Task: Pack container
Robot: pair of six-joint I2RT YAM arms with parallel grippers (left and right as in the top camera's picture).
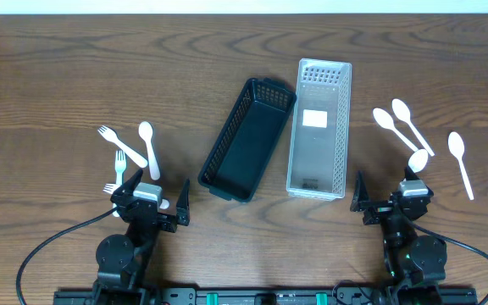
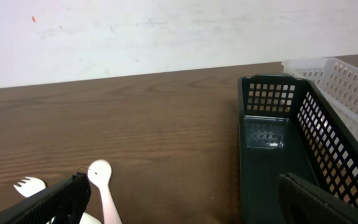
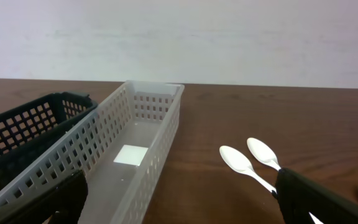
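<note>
- Left gripper [image 1: 153, 206] — at the near table edge, jaws spread wide, nothing between them.
- Right gripper [image 1: 390, 203] — at the near edge on the other side, jaws equally wide apart, empty.
- Black mesh basket [image 1: 246, 140] — centre of the table [image 1: 58, 76], lying at a slant, nothing inside.
- Clear mesh basket [image 1: 318, 129] — just beside the black one on its right, far corners close together; only a white square label [image 1: 314, 119] shows on its floor.
- Left group, on bare wood left of the black basket: far fork [image 1: 108, 134], near fork [image 1: 120, 163] and left spoon [image 1: 148, 144], all white and close together. A third fork head [image 1: 108, 188] shows beside the left gripper, the rest mostly hidden.
- Right group, right of the clear basket: paired spoons [image 1: 386, 121] lying side by side, near spoon [image 1: 417, 161] just ahead of the right gripper, outer spoon [image 1: 458, 152] farthest right, apart from the others.
</note>
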